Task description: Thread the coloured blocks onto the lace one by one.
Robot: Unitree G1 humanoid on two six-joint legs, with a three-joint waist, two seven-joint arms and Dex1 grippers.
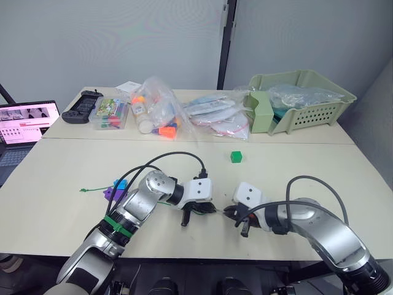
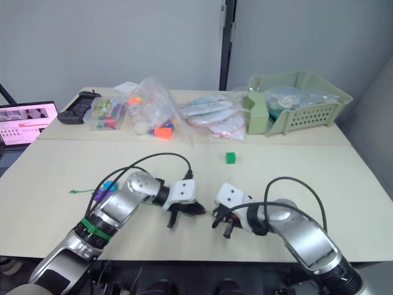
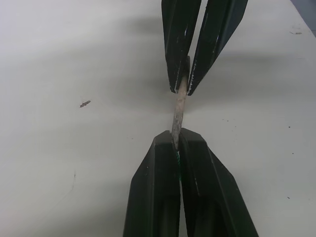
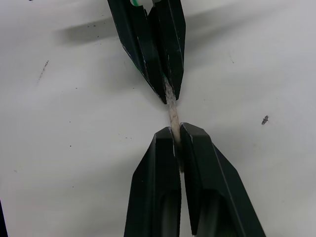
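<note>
Pale tip: the stiff pale tip [image 3: 178,111] of the lace is sitting between the two grippers, just above the table [image 1: 295,178], near the front edge.
Left gripper: the left gripper [image 3: 176,140] is pinching one end of the tip with its fingers squeezed tight together.
Right gripper: the right gripper [image 4: 175,136] is pinching the other end, fingers squeezed tight too.
Lace: the green lace [image 1: 92,189] is trailing away to the robot's left, with its small knot lying on the table.
Threaded blocks: a blue block [image 1: 121,184] and a purple block [image 1: 112,193] are lying beside the left arm; I cannot tell for sure if they are on the lace.
Next block: a green block [image 1: 236,157] is waiting farther back, well apart from both grippers.
What could go wrong: both grippers are gripping a very short tip. If one is pulling while the other is not letting go, the tip may bend or slip out.
Another worry: if both are letting go together, the tip may drop on the table.
</note>
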